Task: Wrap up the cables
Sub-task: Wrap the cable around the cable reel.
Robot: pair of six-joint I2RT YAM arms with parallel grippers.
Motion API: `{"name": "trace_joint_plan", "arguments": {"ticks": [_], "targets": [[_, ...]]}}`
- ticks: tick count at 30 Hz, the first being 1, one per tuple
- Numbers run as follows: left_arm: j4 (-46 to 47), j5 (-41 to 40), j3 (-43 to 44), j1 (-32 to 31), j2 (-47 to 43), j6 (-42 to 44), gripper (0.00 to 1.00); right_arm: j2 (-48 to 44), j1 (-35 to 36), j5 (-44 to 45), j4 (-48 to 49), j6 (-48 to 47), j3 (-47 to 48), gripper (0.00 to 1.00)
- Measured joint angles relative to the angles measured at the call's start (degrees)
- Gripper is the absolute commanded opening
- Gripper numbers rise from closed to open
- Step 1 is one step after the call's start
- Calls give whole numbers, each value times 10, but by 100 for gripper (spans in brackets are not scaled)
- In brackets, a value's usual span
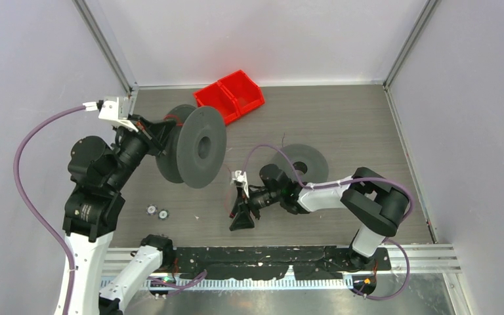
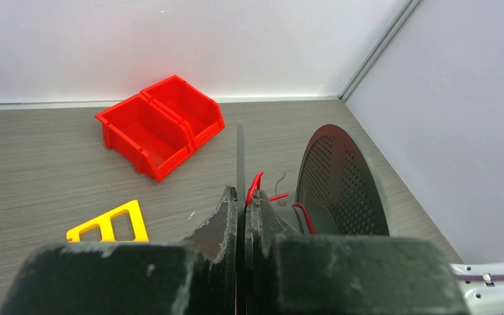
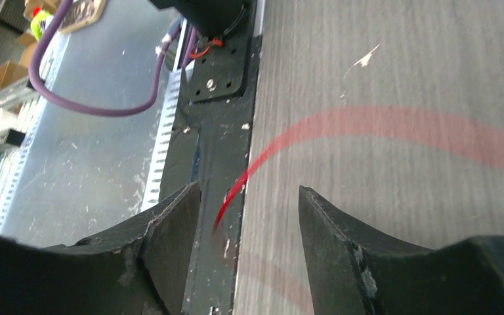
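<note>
A big dark grey spool point(image 1: 193, 146) is held up in the air at the left. My left gripper point(image 1: 159, 134) is shut on the thin edge of one of its flanges point(image 2: 241, 157). In the left wrist view my left gripper point(image 2: 241, 194) has red cable point(image 2: 256, 186) looping just beside its fingertips and round the spool's hub, in front of the perforated far flange point(image 2: 341, 180). My right gripper point(image 1: 241, 214) hangs low over the table, open. In the right wrist view my right gripper point(image 3: 249, 197) has the free end of the red cable point(image 3: 233, 195) between its jaws, untouched. The cable continues as a blurred arc.
A second dark grey spool point(image 1: 300, 164) lies flat behind the right arm. Two joined red bins point(image 1: 230, 97) sit at the back. A yellow frame piece point(image 2: 108, 223) lies on the table. Two small round parts point(image 1: 157, 212) lie front left. A black strip point(image 1: 262, 254) runs along the near edge.
</note>
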Motion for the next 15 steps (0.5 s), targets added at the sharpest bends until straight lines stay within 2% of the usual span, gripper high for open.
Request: {"name": "trace_joint_plan", "arguments": {"ticks": [2,4,6,8,15], "targets": [[0,-1,0,0,0,0,0,-3,12,4,-22,-8,2,55],[1,-4,-1,0,1,0,0,-3,19,10,-36,-10,2,46],[0,-6,-1,0,1,0,0,-3,21,17,-40,-10,1,24],[1,-10,-1,0,1,0,0,-3,22,29,-31,-2,-3,9],[1,-25,-12,0,-3,0,0,-9,24,72,24,17,-44,5]]}}
